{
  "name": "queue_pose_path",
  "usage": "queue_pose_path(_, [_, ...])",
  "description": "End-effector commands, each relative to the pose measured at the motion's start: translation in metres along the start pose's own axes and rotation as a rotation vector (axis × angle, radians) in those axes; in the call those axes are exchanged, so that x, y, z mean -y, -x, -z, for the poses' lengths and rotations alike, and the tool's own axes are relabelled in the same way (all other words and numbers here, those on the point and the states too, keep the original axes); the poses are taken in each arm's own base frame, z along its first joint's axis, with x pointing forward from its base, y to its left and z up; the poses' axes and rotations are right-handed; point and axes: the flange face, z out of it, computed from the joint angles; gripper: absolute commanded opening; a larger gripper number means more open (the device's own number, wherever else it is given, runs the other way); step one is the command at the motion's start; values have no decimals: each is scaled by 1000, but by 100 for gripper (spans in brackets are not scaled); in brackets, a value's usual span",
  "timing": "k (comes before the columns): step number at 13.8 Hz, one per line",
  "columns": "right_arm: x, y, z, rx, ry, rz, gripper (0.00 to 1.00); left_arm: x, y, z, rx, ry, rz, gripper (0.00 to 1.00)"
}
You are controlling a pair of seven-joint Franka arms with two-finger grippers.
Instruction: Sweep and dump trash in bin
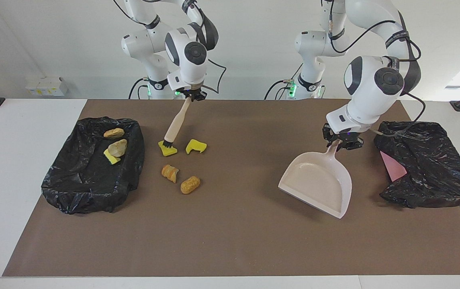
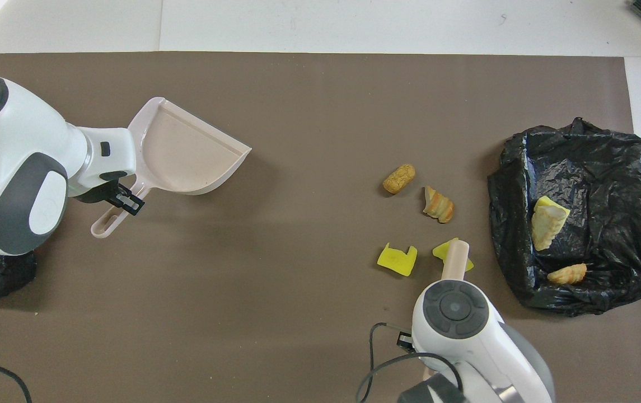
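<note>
Three trash pieces (image 1: 115, 146) already in bin (image 1: 73, 188), four on mat below right gripper (image 1: 192, 95) clamped on brush (image 1: 174, 127); left gripper (image 1: 341, 141) clamps empty dustpan (image 1: 318, 182).
</note>
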Motion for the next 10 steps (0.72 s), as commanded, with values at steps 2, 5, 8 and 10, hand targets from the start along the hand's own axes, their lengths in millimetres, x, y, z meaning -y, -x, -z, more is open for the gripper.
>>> queue_pose_path(2, [-22, -6, -5, -22, 48, -8, 0, 10, 12, -3, 29, 15, -207, 0])
queue_pose_path(5, [-40, -10, -21, 3, 59, -18, 0, 13, 12, -5, 25, 11, -375, 0])
queue_pose_path(8, [-46, -21, -43, 36, 70, -25, 0, 8, 8, -10, 46, -25, -573, 0])
queue_pose_path(10, [-37, -25, -49, 35, 53, -18, 0, -11, 4, -18, 70, -46, -686, 0])
